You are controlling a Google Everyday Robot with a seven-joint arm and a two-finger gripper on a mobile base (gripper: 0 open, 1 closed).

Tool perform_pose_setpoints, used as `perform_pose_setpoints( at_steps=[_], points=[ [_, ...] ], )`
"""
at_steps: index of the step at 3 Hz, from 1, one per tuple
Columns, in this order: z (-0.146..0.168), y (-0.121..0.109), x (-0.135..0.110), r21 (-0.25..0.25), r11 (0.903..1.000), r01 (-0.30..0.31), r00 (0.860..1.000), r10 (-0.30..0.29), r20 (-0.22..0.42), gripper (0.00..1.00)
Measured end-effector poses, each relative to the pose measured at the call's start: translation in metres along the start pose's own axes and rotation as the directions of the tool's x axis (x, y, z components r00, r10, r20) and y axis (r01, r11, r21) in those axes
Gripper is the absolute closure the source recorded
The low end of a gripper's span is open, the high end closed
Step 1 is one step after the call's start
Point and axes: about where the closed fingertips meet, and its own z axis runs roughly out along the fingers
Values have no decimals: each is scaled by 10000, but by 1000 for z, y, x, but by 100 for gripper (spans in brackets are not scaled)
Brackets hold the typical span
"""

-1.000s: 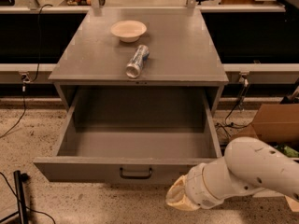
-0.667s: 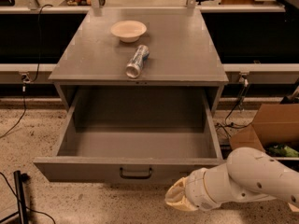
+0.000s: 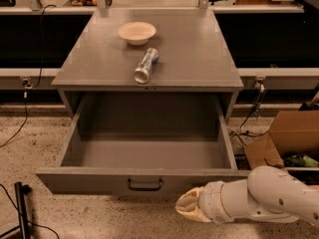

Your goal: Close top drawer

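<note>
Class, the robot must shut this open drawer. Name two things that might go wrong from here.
The gripper sits low, right of the small dark bar handle; pushing the wide grey metal top drawer off-centre may skew and jam it. A hard shove could roll the silver can lying on top.

We count one grey counter (image 3: 199, 49), one top drawer (image 3: 99, 180) pulled open, one cream bowl (image 3: 136, 32), one can (image 3: 146, 65) lying on its side, one cardboard box (image 3: 289, 133), and one end effector (image 3: 188, 208) low at right, just before the drawer front.
</note>
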Motion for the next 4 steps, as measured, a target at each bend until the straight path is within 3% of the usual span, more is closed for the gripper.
perform_pose_setpoints(
  at_steps=[2, 3, 4],
  points=[
    [-6, -29, -5, 721, 9954, 636, 9957, -681, 621, 100],
    [-5, -37, -1, 776, 9950, 636, 9919, -716, 1053, 100],
    [-5, -37, -1, 775, 9950, 636, 9919, -716, 1053, 100]
  ],
)
